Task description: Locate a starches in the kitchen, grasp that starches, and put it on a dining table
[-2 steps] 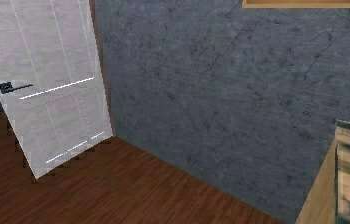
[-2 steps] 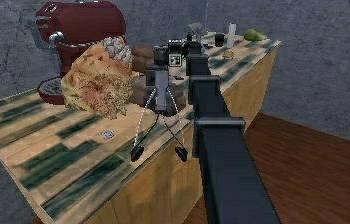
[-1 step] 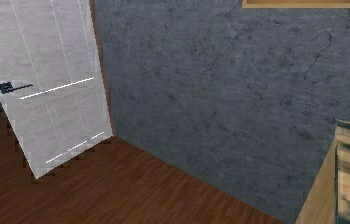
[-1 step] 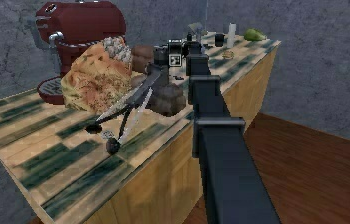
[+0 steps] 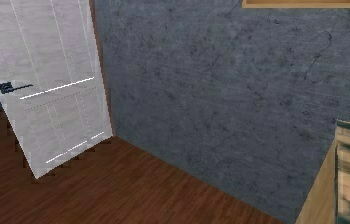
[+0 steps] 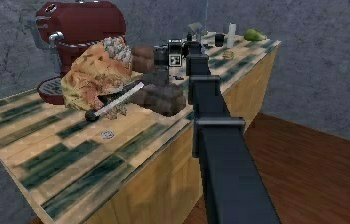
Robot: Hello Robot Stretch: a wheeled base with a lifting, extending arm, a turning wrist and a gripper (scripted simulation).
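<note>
Brown crusty lump (image 6: 95, 75) lies on the striped counter (image 6: 73, 150), at nine o'clock from the gripper (image 6: 161, 70). With clutter behind the gripper, I cannot tell whether it holds anything. Knife (image 6: 118, 98) at the lump's five o'clock, red coffee machine at eleven.

I face a white door (image 5: 53, 85) beside a dark grey wall (image 5: 223, 90), brown wood floor (image 5: 123, 190) below, a striped counter (image 6: 43, 165) alongside.
</note>
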